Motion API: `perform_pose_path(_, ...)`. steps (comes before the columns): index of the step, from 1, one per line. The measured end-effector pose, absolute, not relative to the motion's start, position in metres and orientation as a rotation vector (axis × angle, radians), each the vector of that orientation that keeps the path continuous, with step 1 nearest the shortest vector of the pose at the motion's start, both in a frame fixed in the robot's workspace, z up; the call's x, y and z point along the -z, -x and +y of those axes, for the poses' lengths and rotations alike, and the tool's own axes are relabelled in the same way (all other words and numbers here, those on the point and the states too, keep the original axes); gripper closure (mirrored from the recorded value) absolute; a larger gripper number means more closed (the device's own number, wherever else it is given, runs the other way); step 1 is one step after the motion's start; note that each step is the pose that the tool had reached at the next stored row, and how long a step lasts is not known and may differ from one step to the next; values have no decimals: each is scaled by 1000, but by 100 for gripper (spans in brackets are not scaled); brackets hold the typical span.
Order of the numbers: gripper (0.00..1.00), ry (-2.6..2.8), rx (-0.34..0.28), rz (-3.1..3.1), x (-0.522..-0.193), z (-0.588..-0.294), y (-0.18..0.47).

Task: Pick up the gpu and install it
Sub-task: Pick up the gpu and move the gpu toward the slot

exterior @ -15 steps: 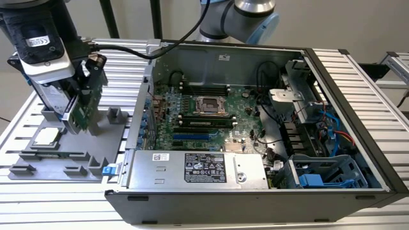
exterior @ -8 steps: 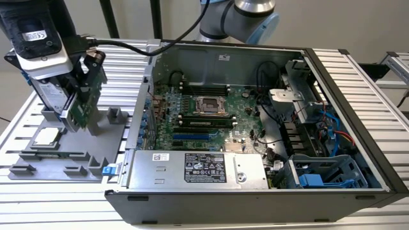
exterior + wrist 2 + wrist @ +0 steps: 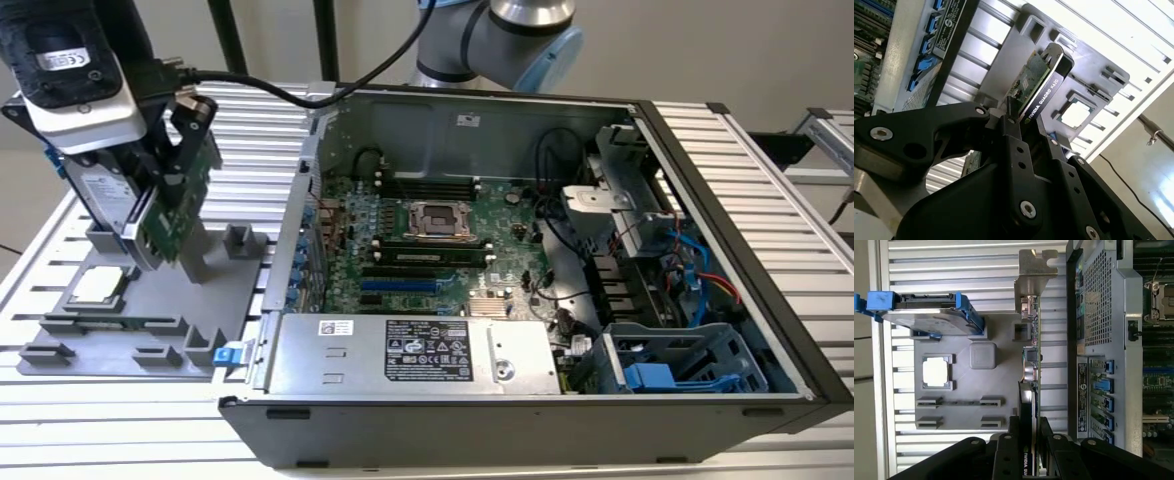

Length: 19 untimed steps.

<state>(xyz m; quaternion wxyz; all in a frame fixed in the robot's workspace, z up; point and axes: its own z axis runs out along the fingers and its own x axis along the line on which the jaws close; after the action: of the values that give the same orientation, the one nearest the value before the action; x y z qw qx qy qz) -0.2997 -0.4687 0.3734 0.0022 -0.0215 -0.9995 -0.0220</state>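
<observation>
Clamping the gpu (image 3: 167, 212) upright at the grey holder (image 3: 220, 300), the exterior view's left, the tool (image 3: 184, 142) needs a firm, square hold.

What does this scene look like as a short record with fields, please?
claw: shut on the gpu, a finger on each face
gpu: on edge at the grey holder, outside the computer case; whether it is clear of its slot, cannot tell
hard drive: standing in the grey holder, blue rails
CPU chip: flat in its recess in the grey holder
computer case: open, motherboard exposed, at the exterior view's right of the grey holder
task state: gpu grasped, not installed
</observation>
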Motion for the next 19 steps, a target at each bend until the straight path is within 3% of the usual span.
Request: perform_pose_path(19,100,68,69,-3136,-387,-469,300)
